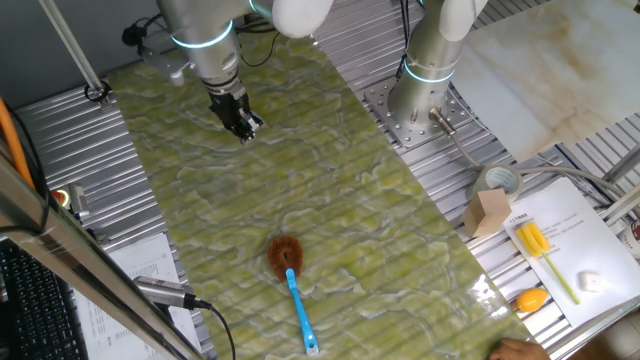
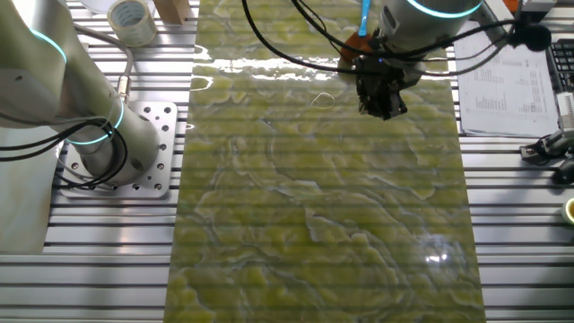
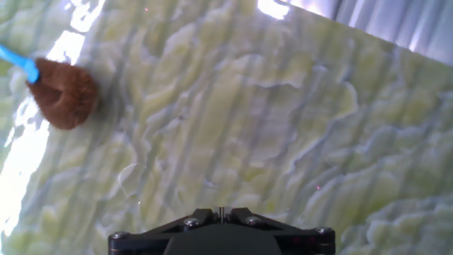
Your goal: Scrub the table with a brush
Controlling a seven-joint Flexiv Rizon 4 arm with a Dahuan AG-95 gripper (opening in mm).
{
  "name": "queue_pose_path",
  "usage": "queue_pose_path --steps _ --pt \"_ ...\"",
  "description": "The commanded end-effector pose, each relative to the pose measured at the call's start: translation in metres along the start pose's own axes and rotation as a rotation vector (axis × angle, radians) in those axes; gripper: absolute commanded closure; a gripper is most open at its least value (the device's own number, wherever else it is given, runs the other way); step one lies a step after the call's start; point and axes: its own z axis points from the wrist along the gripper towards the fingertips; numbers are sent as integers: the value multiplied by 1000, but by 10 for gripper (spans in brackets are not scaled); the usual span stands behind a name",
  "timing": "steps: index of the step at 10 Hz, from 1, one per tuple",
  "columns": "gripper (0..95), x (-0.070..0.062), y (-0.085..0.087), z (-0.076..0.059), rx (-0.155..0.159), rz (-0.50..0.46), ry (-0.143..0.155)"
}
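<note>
The bench is a long flat strip with a wavy yellow-green marbled pattern and a slight gloss that throws white glare near its ends. It lies on a ribbed grey metal frame.

The gripper is a compact black block on a silvery arm, hanging over the strip with nothing between its jaws. The jaws look drawn close together in the fixed views, but whether they are fully pressed together cannot be told; the hand view shows the fingertips close together.

The brush lies flat on the marbled surface, well apart from the jaws, toward the opposite end of the strip. It has a round, fuzzy tuft of reddish-brown bristles and a thin, smooth light-blue plastic handle pointing away from the jaws. In the hand view the tuft sits up and to the left of the jaws.
</note>
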Motion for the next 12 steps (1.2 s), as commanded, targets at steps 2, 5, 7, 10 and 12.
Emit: queue_pose_path --steps 2,5,7,10,12 --pt "950 -16 23 13 4 -71 -8" --pt "950 -32 45 19 7 -114 -12" --pt "950 -40 52 19 7 -174 -14" --pt "950 -43 49 28 10 -227 -12" --pt "950 -44 49 29 9 -225 -12"
